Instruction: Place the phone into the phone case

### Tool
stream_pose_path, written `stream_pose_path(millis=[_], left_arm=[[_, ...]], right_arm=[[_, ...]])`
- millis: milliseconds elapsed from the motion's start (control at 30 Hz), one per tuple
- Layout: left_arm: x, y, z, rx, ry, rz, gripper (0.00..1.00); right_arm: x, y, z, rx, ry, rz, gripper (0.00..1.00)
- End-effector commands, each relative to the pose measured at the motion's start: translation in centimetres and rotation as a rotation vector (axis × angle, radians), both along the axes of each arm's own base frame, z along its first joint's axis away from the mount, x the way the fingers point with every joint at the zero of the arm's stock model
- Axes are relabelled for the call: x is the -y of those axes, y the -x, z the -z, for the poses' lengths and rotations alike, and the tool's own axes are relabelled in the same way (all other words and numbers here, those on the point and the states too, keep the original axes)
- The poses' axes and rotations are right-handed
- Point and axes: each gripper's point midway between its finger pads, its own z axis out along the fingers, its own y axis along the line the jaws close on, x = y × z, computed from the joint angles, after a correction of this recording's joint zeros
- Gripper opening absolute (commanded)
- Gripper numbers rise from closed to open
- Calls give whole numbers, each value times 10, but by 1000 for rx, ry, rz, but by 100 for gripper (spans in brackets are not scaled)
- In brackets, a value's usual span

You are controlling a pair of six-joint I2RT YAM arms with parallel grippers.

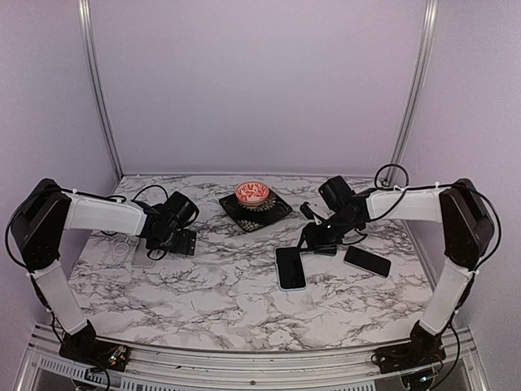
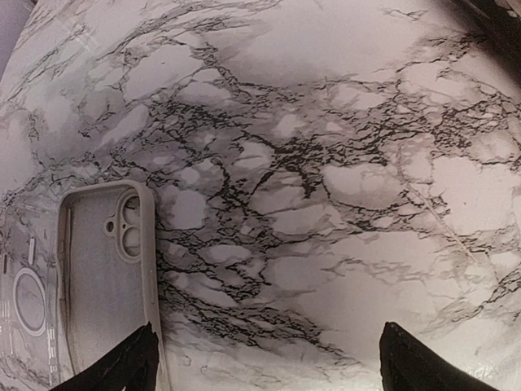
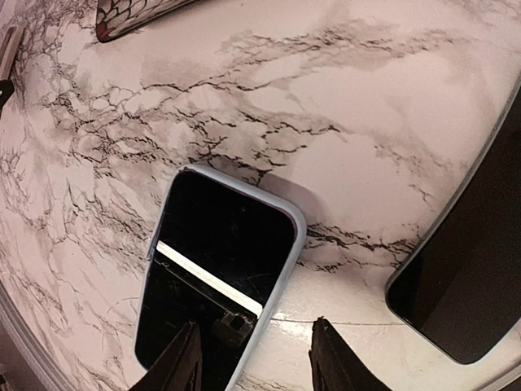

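A black phone lies screen up on the marble table, set inside a pale phone case whose rim shows around it. My right gripper hangs just over its near end, open. One finger is over the screen and the other over bare table, gripping nothing. A second black phone lies to the right, bare. My left gripper stands wide open over bare marble. Beside its left finger is an empty whitish case.
A clear case with a ring mark lies left of the whitish case. A dark square plate holding a red patterned bowl sits at the back centre; its corner shows in the right wrist view.
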Motion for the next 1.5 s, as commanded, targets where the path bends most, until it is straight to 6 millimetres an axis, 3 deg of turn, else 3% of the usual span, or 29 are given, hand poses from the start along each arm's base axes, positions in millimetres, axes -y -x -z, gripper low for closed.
stream_pose_path(millis=[0,267,367,433,533,700,833,1033,1133,1233,1400,1467], left_arm=[[-32,10,0,-22,-58,-68,95],[-59,21,20,-85,-33,-151,85],[-60,25,31,-120,3,-150,73],[-60,29,38,-148,29,-151,58],[-51,35,45,-185,98,-140,44],[-40,39,40,-183,193,-131,25],[-36,43,31,-173,234,-113,0],[-33,60,27,-193,289,-106,0],[-14,66,15,-197,358,-59,0],[17,77,1,-200,397,34,0],[110,113,-10,-271,412,366,0],[138,120,-11,-291,408,462,0]], right_arm=[[-4,-5,-17,77,75,-26,44],[-20,-5,-26,116,84,-73,44],[-22,-6,-27,119,83,-88,44],[-23,-8,-28,124,91,-95,44],[-23,-10,-32,148,101,-101,44],[-27,-11,-43,179,78,-111,44],[-28,-12,-52,198,74,-122,44],[-25,-15,-64,235,80,-113,44],[-27,-15,-70,242,60,-111,44],[-29,-10,-73,243,48,-110,44],[-45,4,-67,214,-18,-122,44],[-56,12,-64,189,-59,-142,44]])
